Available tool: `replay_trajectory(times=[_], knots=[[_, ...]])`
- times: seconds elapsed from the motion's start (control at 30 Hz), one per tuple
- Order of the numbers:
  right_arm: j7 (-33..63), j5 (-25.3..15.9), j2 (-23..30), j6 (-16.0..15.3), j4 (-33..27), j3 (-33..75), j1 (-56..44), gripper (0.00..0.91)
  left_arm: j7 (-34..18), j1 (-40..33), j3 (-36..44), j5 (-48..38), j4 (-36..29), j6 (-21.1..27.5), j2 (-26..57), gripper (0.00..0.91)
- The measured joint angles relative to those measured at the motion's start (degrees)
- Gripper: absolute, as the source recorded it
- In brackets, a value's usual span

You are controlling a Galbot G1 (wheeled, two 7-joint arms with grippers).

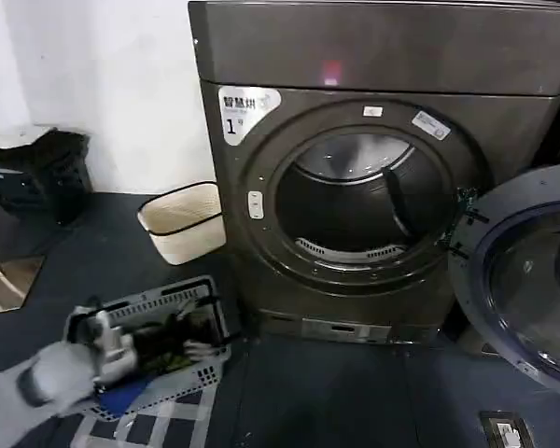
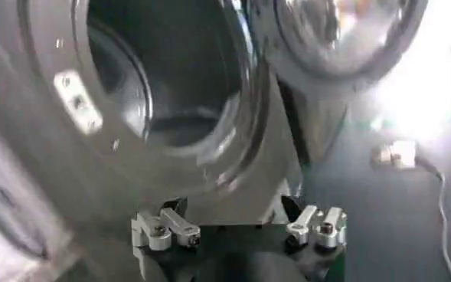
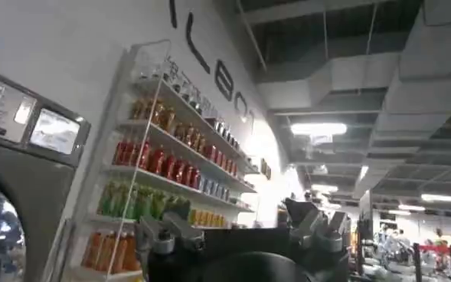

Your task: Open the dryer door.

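Note:
The dryer [image 1: 383,56] is a dark grey-brown machine with a white "1" sticker and a pink light. Its dryer door [image 1: 518,271] stands swung wide open to the right, and the round drum opening [image 1: 364,201] is bare. In the left wrist view the drum opening [image 2: 171,69] and the open door [image 2: 340,38] lie ahead of my left gripper [image 2: 236,207], which is open and holds nothing. In the head view that gripper [image 1: 107,341] hangs low at the left, over a basket. My right gripper [image 3: 240,211] is open and empty, pointing at shelves and the ceiling.
A grey laundry basket [image 1: 154,345] with clothes lies on the floor at the dryer's left front. A cream bin [image 1: 182,221] stands beside the machine, a black bin [image 1: 37,173] farther left. A power strip [image 1: 509,431] lies below the door. Bottle shelves [image 3: 156,161] line a wall.

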Motion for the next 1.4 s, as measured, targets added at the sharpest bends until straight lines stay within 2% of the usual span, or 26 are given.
replay_trajectory(times=[0.23, 0.43, 0.53, 1.0, 1.4], knots=[[-0.2, -1.4, -0.3, 0.2, -0.3, -1.0, 1.2, 0.907, 0.5, 4.2, -1.0, 6.2, 0.9, 4.2, 8.6, 0.907], [-0.4, -1.5, -0.9, 0.7, -1.3, -1.1, 1.2, 0.907, 5.2, 5.4, -1.5, 10.5, 4.6, 5.9, 13.8, 0.907], [-0.5, -1.5, -1.0, 0.9, -1.7, -1.2, 1.0, 0.907, 5.8, 5.8, -1.6, 12.4, 6.6, 7.7, 15.3, 0.907], [-1.1, -1.3, -1.2, 1.4, -2.0, -1.5, 0.5, 0.907, 6.6, 6.3, -3.7, 13.1, 11.7, 10.3, 16.7, 0.907], [-1.3, -1.3, -1.0, 1.4, -1.6, -1.5, 0.4, 0.907, 7.4, 6.3, -4.0, 13.1, 12.1, 10.3, 16.8, 0.907]])
